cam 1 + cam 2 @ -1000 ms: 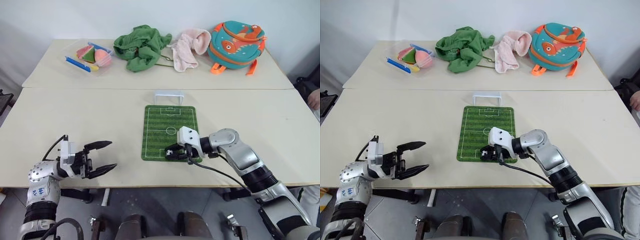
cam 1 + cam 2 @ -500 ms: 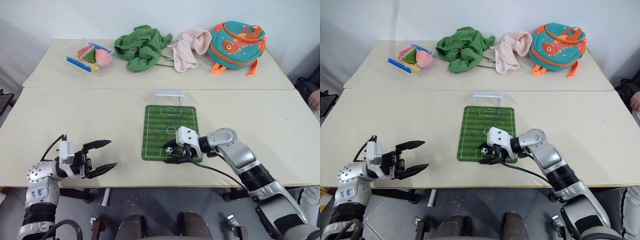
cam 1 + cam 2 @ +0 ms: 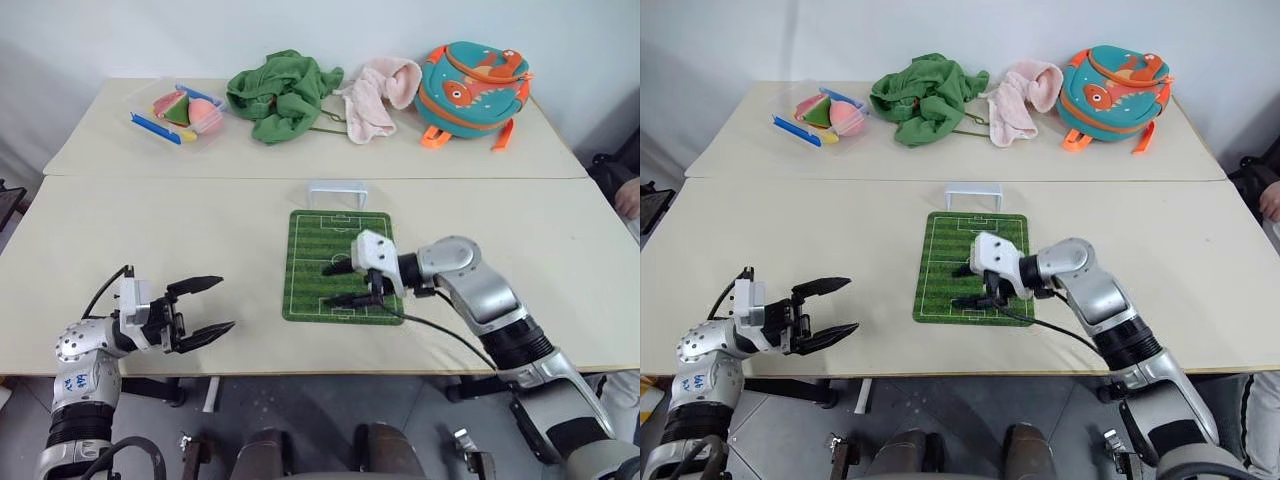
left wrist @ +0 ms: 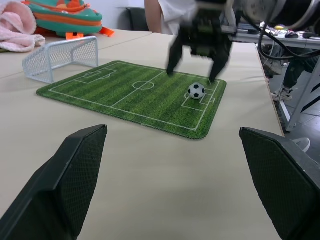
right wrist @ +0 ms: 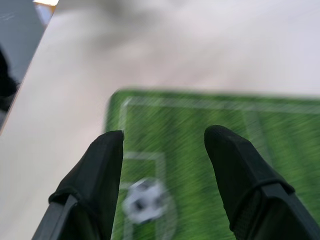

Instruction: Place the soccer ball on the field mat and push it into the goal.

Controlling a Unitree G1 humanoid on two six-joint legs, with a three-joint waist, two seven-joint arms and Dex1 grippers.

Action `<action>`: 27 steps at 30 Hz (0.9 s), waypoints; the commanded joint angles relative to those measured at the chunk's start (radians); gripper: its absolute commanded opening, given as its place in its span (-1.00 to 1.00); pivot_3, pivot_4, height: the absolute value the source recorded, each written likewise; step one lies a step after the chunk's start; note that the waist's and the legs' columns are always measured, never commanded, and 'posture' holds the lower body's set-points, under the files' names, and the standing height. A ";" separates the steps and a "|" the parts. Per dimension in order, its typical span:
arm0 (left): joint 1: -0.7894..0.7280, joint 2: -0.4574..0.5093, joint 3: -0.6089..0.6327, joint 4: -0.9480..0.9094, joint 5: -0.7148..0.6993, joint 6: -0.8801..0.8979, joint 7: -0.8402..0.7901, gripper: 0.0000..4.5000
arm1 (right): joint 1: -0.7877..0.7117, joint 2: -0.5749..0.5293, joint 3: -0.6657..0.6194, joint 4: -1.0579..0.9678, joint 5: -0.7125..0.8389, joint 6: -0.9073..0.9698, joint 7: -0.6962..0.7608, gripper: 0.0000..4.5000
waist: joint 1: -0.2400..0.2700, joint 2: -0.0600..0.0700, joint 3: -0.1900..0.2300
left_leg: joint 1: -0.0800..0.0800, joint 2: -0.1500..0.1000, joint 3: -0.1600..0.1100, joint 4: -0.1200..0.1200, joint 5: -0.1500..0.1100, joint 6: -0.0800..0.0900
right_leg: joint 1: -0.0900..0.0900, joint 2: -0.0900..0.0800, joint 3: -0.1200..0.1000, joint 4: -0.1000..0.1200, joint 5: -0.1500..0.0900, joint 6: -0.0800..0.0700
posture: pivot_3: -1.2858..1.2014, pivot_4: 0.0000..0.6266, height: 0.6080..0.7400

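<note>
Tiny black-and-white soccer ball point(image 4: 196, 90) resting on striped green field mat point(image 3: 312, 270); right gripper point(image 3: 344, 283) apart above, empty. Advise low, straight push toward white mesh goal point(image 3: 337, 192).

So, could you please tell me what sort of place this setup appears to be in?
Probably an indoor lab or test room: two plain tables pushed together against a bare white wall, staged props such as the field mat, goal and backpack, plus a cable-strewn workbench nearby.
</note>
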 commanded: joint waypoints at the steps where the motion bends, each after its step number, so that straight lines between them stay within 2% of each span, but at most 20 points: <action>1: 0.002 0.003 0.008 -0.015 -0.015 -0.002 -0.009 1.00 | 0.058 -0.015 -0.026 -0.161 0.061 0.047 0.002 -0.19 | 0.001 0.000 0.000 | 0.000 0.000 0.000 0.000 0.000 0.000 | 0.000 0.000 0.000 0.000 0.000 0.000 | 0.03 -0.52 1.00; 6: 0.002 0.004 0.007 -0.016 -0.016 -0.001 -0.013 1.00 | 0.137 -0.056 -0.005 -0.247 0.065 0.081 0.016 -0.97 | 0.003 0.000 0.000 | 0.000 -0.001 0.000 0.000 0.000 0.000 | 0.000 -0.001 0.000 -0.001 0.000 0.000 | 0.03 -0.52 1.00; 9: 0.003 0.004 0.006 -0.019 -0.016 0.001 -0.014 1.00 | 0.165 -0.071 0.006 -0.249 0.057 0.078 0.024 -0.99 | 0.003 0.000 0.000 | 0.000 -0.001 0.000 0.000 0.000 0.000 | 0.000 0.000 0.000 0.000 0.000 0.000 | 0.03 -0.52 1.00; 18: -0.008 0.004 0.001 -0.016 -0.013 0.005 -0.018 1.00 | 0.141 -0.045 0.030 -0.057 0.014 -0.018 0.030 -0.99 | 0.001 -0.001 0.000 | 0.000 -0.001 0.001 0.000 0.000 0.000 | 0.000 0.000 0.000 0.000 0.000 0.000 | 0.03 -0.52 1.00; 23: -0.021 0.003 -0.002 -0.006 -0.009 0.003 -0.017 1.00 | 0.062 -0.005 0.011 0.122 -0.038 -0.106 -0.009 -0.99 | 0.000 -0.001 0.000 | 0.000 0.000 0.001 0.000 0.000 0.000 | 0.000 0.000 0.000 0.000 0.000 0.000 | 0.03 -0.52 1.00; 27: -0.034 0.003 -0.003 0.004 -0.007 -0.002 -0.015 1.00 | -0.073 0.020 -0.063 0.301 -0.067 -0.184 -0.108 -0.99 | -0.002 0.000 0.001 | 0.000 0.000 0.001 0.001 0.000 0.000 | 0.000 0.000 0.000 0.000 0.000 0.000 | 0.03 -0.52 1.00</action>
